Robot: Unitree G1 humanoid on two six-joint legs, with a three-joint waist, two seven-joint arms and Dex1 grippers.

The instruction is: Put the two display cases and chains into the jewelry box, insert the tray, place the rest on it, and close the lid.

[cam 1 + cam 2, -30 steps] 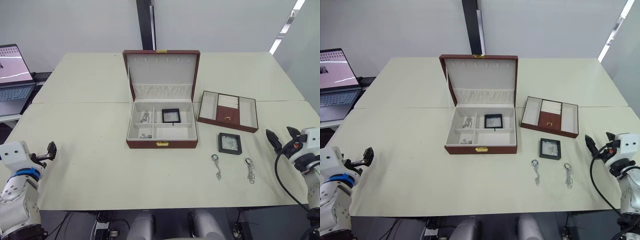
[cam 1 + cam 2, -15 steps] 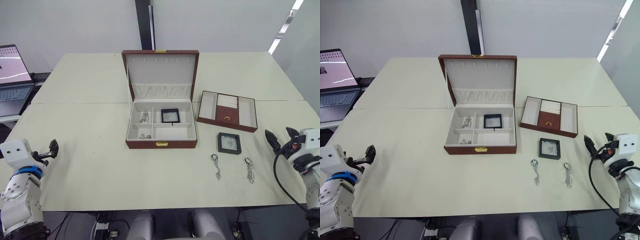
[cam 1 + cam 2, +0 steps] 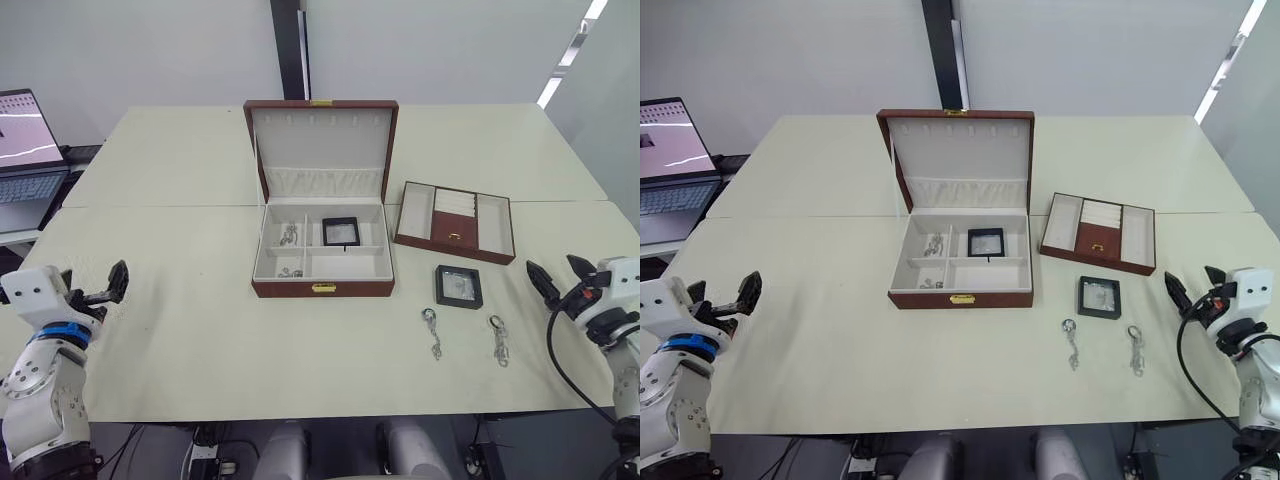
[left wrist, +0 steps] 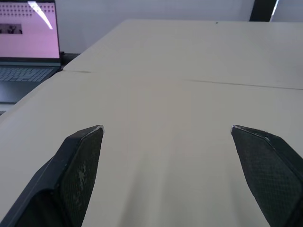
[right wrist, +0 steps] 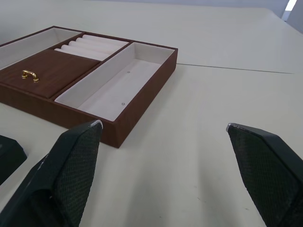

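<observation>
The jewelry box (image 3: 325, 288) stands open at mid-table, its lid (image 3: 322, 140) upright behind it. One display case (image 3: 340, 231) lies in a rear compartment, and small chains (image 3: 289, 235) lie in the left compartments. The other display case (image 3: 459, 286) rests on the table right of the box, with two chains (image 3: 433, 331) (image 3: 499, 339) nearer the front edge. Behind that case sits the tray (image 3: 455, 230), also in the right wrist view (image 5: 47, 71). My left gripper (image 3: 108, 288) hovers open at the far left. My right gripper (image 3: 552, 268) is open at the far right, pointing toward the tray.
An open laptop (image 3: 25, 150) sits on a side surface off the table's left edge. A seam (image 3: 160, 206) crosses the tabletop behind the box. A dark vertical post (image 3: 290, 50) rises behind the lid.
My left gripper has shifted a little rightward, in over the table. My right gripper has barely moved. The box, tray, case and chains lie as before.
</observation>
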